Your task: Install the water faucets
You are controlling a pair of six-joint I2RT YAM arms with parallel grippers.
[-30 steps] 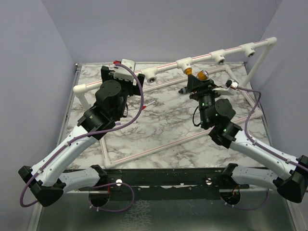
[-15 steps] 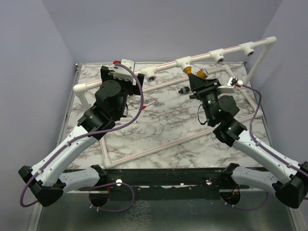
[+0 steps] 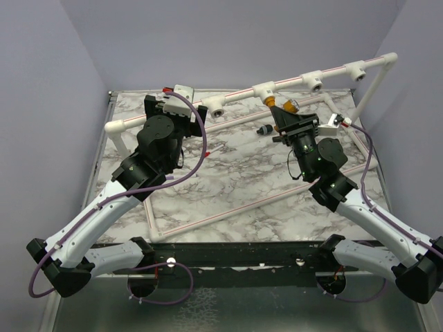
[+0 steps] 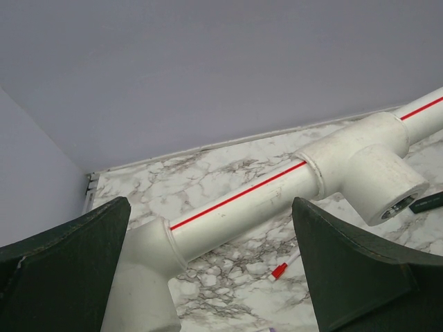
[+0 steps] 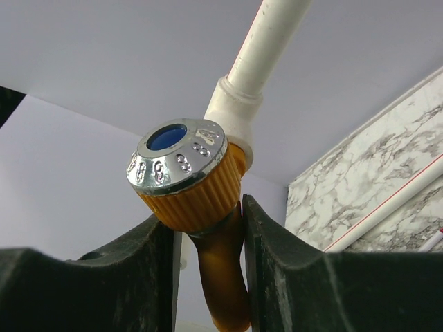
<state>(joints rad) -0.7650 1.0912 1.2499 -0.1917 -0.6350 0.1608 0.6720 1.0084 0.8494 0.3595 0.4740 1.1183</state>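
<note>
Water faucet [image 5: 185,181], mustard-orange under a silver cap [image 5: 176,155] with a blue centre, clenched between the right fingers [image 5: 270,270] against a tee socket [image 5: 234,111] of the raised white pipe [image 4: 242,200]. Left fingers [image 4: 353,277] released, spread in front of that red-lined pipe. Below, a grey-veined marble table [image 3: 235,173]; around, lavender walls [image 3: 41,83]. Raised marks on the cap's rim, not legible.

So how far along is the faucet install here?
Done: nothing clearly finished. In hand: the right fingers clamp one orange faucet against the second tee socket; its tightness can't be judged. Remaining: the first socket, third socket and fourth socket look empty. The left fingers sit open in front of the pipe.
</note>
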